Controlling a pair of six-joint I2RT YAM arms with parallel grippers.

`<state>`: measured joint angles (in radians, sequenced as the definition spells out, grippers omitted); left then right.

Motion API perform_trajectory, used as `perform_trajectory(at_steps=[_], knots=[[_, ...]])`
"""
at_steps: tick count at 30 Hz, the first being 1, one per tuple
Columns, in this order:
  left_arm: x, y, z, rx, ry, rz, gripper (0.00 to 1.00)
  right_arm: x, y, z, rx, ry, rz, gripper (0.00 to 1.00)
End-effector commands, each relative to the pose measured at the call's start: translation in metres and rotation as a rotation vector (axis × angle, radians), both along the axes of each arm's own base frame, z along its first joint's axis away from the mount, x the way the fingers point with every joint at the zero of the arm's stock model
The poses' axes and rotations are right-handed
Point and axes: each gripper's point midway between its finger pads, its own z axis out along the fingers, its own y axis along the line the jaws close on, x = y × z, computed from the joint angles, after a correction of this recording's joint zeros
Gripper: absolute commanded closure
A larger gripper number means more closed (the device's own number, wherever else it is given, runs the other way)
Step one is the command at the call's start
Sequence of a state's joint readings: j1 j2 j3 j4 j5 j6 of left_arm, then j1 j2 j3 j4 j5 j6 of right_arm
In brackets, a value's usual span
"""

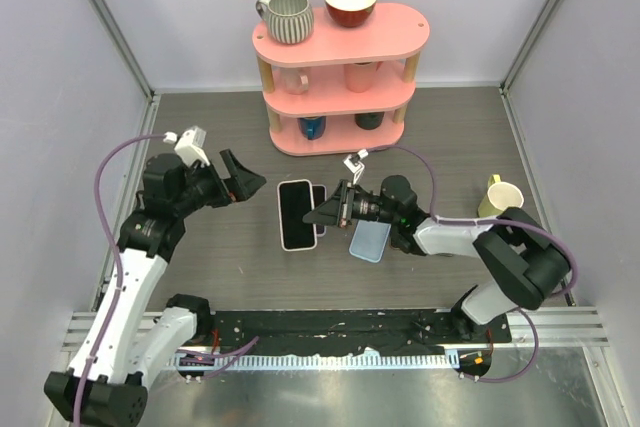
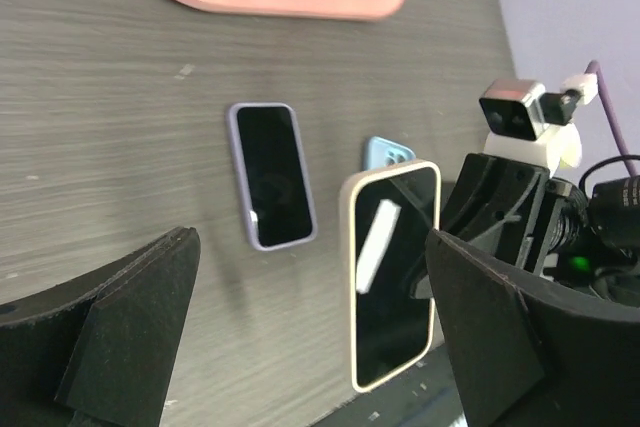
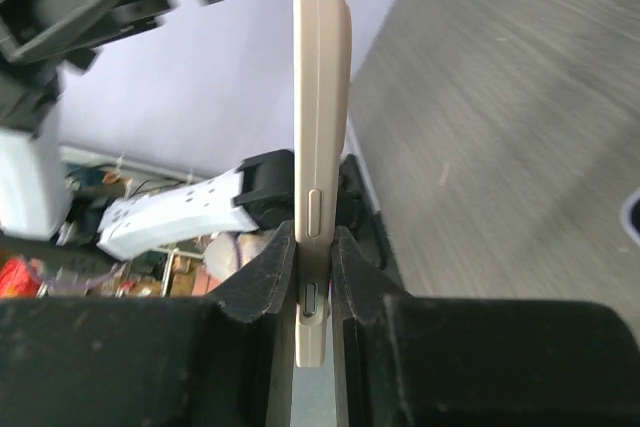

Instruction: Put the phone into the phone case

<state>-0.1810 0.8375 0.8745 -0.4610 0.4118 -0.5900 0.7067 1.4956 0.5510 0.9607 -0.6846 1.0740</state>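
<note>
My right gripper (image 1: 325, 215) is shut on a black phone with a cream rim (image 1: 296, 214), clamping its two faces near one long edge. In the right wrist view the phone (image 3: 320, 147) stands edge-on between the jaws (image 3: 313, 237). It looks raised well off the table, screen up. A light blue phone case (image 1: 369, 241) lies flat just right of it, under my right wrist; its corner shows in the left wrist view (image 2: 385, 155). My left gripper (image 1: 240, 179) is open and empty, left of the phone (image 2: 392, 272).
A smaller dark phone with a purple rim (image 2: 271, 189) lies flat on the table beneath the held phone. A pink three-tier shelf (image 1: 340, 97) with mugs and a bowl stands at the back. A pale yellow mug (image 1: 500, 197) sits at the right.
</note>
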Motion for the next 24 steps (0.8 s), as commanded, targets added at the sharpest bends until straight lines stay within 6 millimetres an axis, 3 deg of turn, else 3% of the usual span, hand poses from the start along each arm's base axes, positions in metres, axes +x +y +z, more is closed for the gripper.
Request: perform_trajectory(at_steps=[1,5,9,10,12,13,14,16,24], knots=[[-0.002,0.043,0.001,0.158,-0.078,0.184,0.00,0.036,0.017,-0.008,-0.041,-0.021,-0.122,0.99],[-0.006,0.072,-0.005,0.237,-0.114,0.318,0.00,0.055,0.037,-0.030,-0.076,0.037,-0.160,0.99],[-0.012,0.087,-0.004,0.241,-0.135,0.410,0.00,0.070,0.069,-0.044,-0.107,0.067,-0.177,0.99],[-0.014,0.090,-0.006,0.256,-0.129,0.419,0.00,0.078,0.080,-0.037,-0.092,0.059,-0.182,0.99],[-0.016,0.095,-0.004,0.270,-0.130,0.440,0.00,0.083,0.092,-0.055,-0.139,0.087,-0.190,0.99],[-0.017,0.094,-0.005,0.268,-0.126,0.433,0.00,0.097,0.098,-0.050,-0.143,0.078,-0.238,0.99],[-0.018,0.092,-0.005,0.261,-0.132,0.419,0.00,0.101,0.097,-0.075,-0.221,0.119,-0.265,0.99],[-0.019,0.084,-0.003,0.238,-0.148,0.380,0.00,0.109,0.102,-0.081,-0.247,0.122,-0.297,0.99],[-0.018,0.090,-0.007,0.256,-0.134,0.408,0.00,0.105,0.101,-0.147,-0.427,0.243,-0.320,0.98]])
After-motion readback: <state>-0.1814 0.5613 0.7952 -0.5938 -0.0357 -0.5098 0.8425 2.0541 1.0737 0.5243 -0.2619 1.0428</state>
